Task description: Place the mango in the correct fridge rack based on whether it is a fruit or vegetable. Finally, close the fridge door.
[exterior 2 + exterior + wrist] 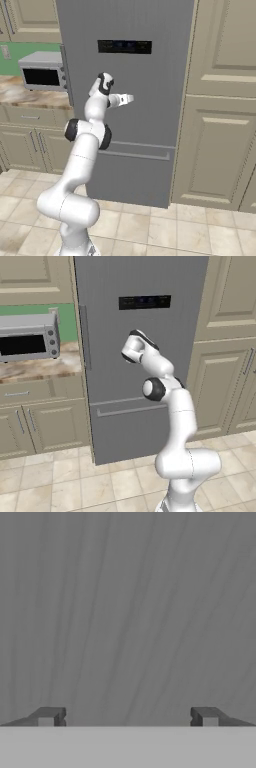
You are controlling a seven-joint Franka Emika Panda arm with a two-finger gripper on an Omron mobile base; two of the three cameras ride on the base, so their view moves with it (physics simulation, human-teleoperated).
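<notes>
I am holding my gripper [128, 717] wide open and empty, facing the brushed grey fridge door [145, 356], which is standing shut among beige cabinets [220, 145]. A toaster oven [29, 338] is sitting on the marble counter [40, 367] to the left, above the tiled floor [150, 230].

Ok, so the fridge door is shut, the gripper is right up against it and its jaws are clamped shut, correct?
Not quite. The fridge door is shut and the gripper faces it closely, but the jaws stand wide apart with nothing between them. The hand view shows the two fingertips far apart against the grey door surface.
</notes>
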